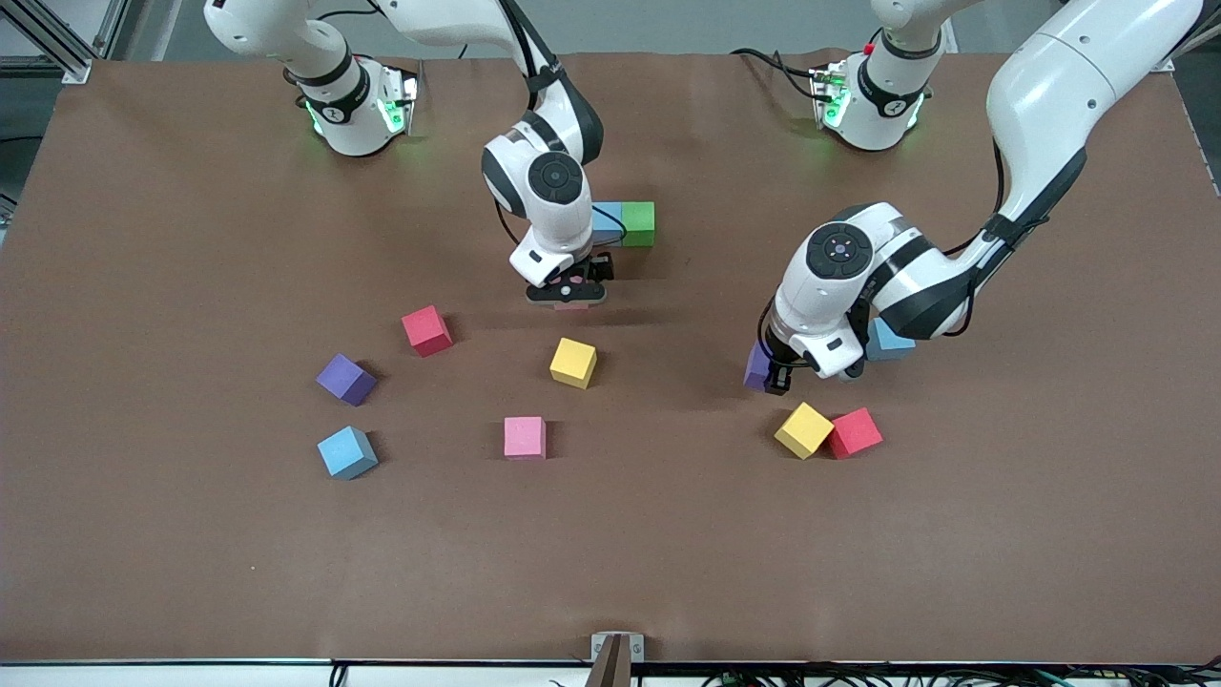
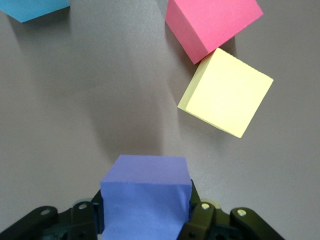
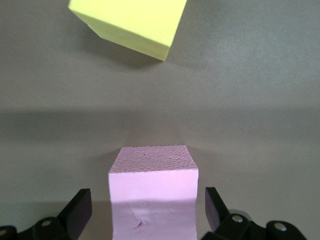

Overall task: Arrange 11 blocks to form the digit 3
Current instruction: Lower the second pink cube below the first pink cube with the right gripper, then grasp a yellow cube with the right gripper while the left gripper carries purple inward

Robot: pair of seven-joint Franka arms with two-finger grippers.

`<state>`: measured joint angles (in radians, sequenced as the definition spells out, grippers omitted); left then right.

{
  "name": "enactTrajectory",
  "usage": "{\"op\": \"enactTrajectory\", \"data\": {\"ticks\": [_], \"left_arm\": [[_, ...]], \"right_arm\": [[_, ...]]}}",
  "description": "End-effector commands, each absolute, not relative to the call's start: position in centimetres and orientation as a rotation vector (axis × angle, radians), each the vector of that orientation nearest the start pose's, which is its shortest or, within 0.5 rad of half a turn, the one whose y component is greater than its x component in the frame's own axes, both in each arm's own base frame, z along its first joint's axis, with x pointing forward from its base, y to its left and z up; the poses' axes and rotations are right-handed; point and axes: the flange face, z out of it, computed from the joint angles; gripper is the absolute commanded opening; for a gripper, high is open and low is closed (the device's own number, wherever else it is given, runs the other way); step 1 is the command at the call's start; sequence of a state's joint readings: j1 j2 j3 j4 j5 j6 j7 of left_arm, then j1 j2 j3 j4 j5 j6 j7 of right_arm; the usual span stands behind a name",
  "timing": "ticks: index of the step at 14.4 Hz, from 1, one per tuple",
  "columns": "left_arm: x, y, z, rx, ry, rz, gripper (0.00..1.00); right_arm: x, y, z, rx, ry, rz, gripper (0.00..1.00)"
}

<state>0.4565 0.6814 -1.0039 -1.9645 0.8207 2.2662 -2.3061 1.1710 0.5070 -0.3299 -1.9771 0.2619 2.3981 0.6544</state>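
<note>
- A brown table [image 1: 191, 534] carries scattered foam cubes; the central yellow block [image 1: 573, 363] is the landmark.
- Nearer the camera than it: a pink block [image 1: 525, 437].
- Toward the left arm's end: the left gripper [image 1: 775, 377], jaws clamped on a purple block [image 2: 145, 197], just beside a touching yellow-and-red pair [image 1: 826, 431].
- Just farther: the right gripper [image 1: 567, 294], fingers apart (clear gaps each side) around a pale pink block [image 3: 153, 192].
- Farther still: a blue-and-green pair [image 1: 626, 224].

Purple block [image 2: 145, 195], pink block [image 3: 153, 175], green block [image 1: 637, 223], brown table [image 1: 191, 553].
</note>
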Motion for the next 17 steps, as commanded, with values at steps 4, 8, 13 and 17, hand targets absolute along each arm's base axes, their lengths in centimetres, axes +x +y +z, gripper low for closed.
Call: {"op": "enactTrajectory", "data": {"ticks": [4,8,13,17], "left_arm": [[53.5,-30.5,27.1,-2.402,-2.094,-0.026,0.34],[51.1,-34.5,26.7,-2.262,-2.241,0.000,0.34],[46.1,-40.0,24.2,-2.140,-2.302,-0.026,0.34],[44.8,-41.2,23.5,-2.117,-2.319,-0.033,0.34]], "right_arm": [[46.6,45.3,29.7,-3.135,0.091,0.030,1.00],[51.4,44.7,29.3,-3.119,0.193,-0.045,1.00],[53.3,44.4,25.5,-3.078,0.380,0.013,1.00],[53.8,44.5,23.4,-3.036,0.534,-0.040,1.00]]}}
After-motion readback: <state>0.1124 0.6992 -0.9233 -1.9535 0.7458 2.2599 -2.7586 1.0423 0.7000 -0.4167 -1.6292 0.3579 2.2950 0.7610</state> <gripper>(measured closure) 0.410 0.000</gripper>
